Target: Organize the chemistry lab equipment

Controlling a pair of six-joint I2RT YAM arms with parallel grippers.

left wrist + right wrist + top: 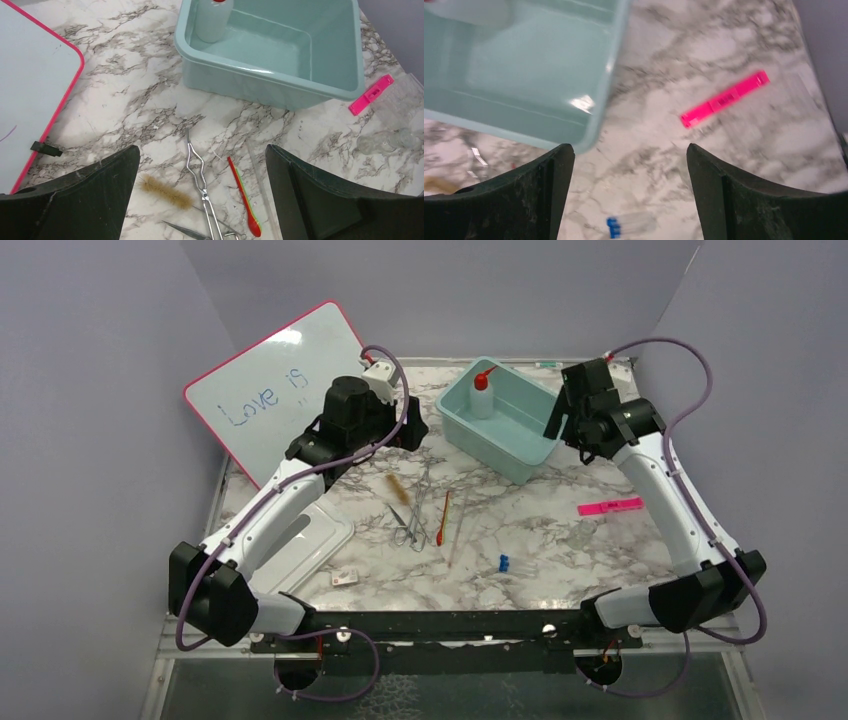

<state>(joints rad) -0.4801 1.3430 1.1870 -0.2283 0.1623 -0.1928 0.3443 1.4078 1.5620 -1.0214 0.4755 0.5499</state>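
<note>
The clear squeeze bottle with a red nozzle (482,392) stands in the teal bin (490,455), and it also shows in the left wrist view (212,20). On the marble lie the brown brush (397,487) (165,192), metal forceps (418,505) (200,175), scissors (398,515) (185,230), a red stick with a spoon end (442,518) (243,197) and a clear rod (458,530) (260,190). My left gripper (412,430) (202,150) is open and empty above these tools. My right gripper (555,422) (630,147) is open and empty beside the bin's right corner (599,125).
The pink-framed whiteboard (275,390) (30,90) leans at the back left. A pink strip (610,506) (724,98) lies right of the bin. Blue-capped clear vials (505,563) (631,225) lie near the front. A clear plastic lid (310,535) and a small card (345,578) lie at the front left.
</note>
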